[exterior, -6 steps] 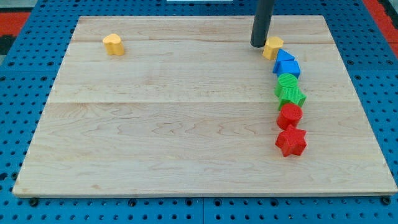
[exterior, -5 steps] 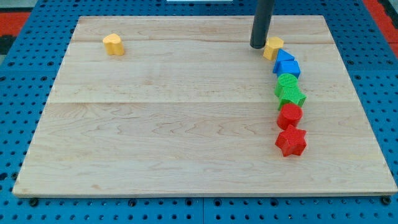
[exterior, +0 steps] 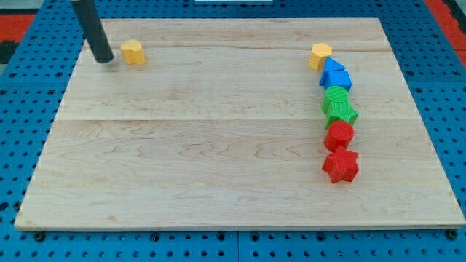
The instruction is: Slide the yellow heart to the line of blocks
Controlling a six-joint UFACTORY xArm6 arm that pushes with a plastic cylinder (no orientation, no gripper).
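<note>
A: In the camera view, where do we stand?

B: My tip sits near the view's top left, just beside the yellow heart, on its left side, with a small gap between them.

A: And the line?

B: It runs down the view's right: yellow block, blue blocks, green blocks, red cylinder, red star. It lies well apart from the heart, across the wooden board.

A: So we push rightward?

B: We judge so; the heart lies between us and the line. We carry no pincer, only a rod, so nothing spreads or pinches.
</note>
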